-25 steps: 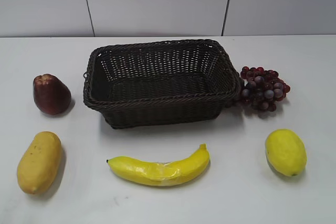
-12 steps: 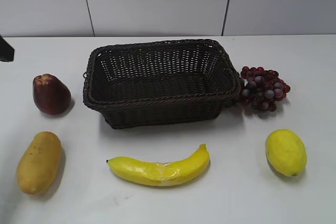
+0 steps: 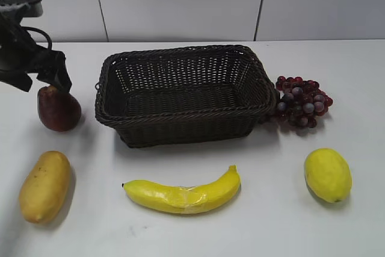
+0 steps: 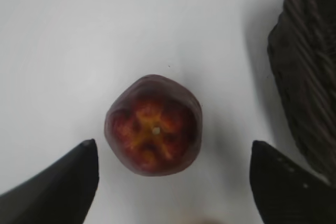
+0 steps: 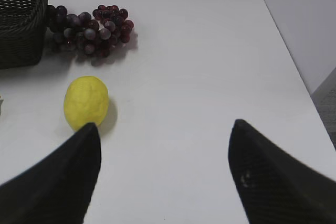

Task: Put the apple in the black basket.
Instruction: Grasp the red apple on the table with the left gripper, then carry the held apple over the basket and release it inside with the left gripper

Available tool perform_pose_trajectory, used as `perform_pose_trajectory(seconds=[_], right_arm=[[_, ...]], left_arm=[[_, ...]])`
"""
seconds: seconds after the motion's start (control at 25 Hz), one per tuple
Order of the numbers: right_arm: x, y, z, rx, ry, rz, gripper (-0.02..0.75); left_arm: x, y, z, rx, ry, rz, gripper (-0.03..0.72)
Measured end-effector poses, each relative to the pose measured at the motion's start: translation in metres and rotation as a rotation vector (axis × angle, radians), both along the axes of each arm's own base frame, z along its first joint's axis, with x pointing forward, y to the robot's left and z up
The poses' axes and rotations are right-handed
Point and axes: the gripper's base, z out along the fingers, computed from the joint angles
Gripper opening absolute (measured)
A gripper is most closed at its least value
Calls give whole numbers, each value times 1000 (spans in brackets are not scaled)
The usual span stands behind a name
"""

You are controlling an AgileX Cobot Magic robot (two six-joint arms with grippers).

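The left gripper [image 3: 45, 82] hangs directly above the apple [image 3: 58, 110], jaws spread wide and not touching it. The apple sits upright on the bench [image 3: 264, 209] near the left edge, just beside the black basket [image 3: 183, 93], which stands toward the far edge. The right gripper [image 5: 163, 129] is spread apart over bare bench near the right edge, holding nothing.

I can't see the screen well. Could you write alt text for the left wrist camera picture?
Looking straight down, a dark red apple with a puckered orange-yellow top sits on a white table, between the two black fingertips of the open left gripper, which touch nothing. The woven wall of the black basket fills the right edge.
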Motion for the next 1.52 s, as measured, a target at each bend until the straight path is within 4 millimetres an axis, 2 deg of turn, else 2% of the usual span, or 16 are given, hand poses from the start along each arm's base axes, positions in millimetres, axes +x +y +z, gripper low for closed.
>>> perform_pose_trajectory(seconds=[0.32,0.52,0.6,0.72,0.8,0.92,1.0,1.12,1.24,1.36,1.52], right_arm=[[0,0,0,-1,0,0,571],[0,0,0,-1,0,0,571],[0,0,0,0,0,0,571],[0,0,0,0,0,0,571],[0,0,0,0,0,0,571],[0,0,0,0,0,0,571],[0,0,0,0,0,0,571],[0,0,0,0,0,0,571],[0,0,0,-1,0,0,571],[0,0,0,-1,0,0,571],[0,0,0,-1,0,0,571]], left_arm=[[13,0,-35,20,47,3,689],[15,-1,-38,17,60,1,617],[15,-1,-35,15,67,-3,617],[17,-2,-23,10,66,-14,617],[16,-3,-8,6,56,-25,617],[15,-4,27,-14,4,-37,617],[13,-10,57,-49,-56,-45,617],[8,-29,98,-87,-155,-93,617],[-1,-65,126,-122,-232,-185,617],[-10,-103,132,-149,-283,-268,617],[-18,-145,119,-175,-296,-346,617]])
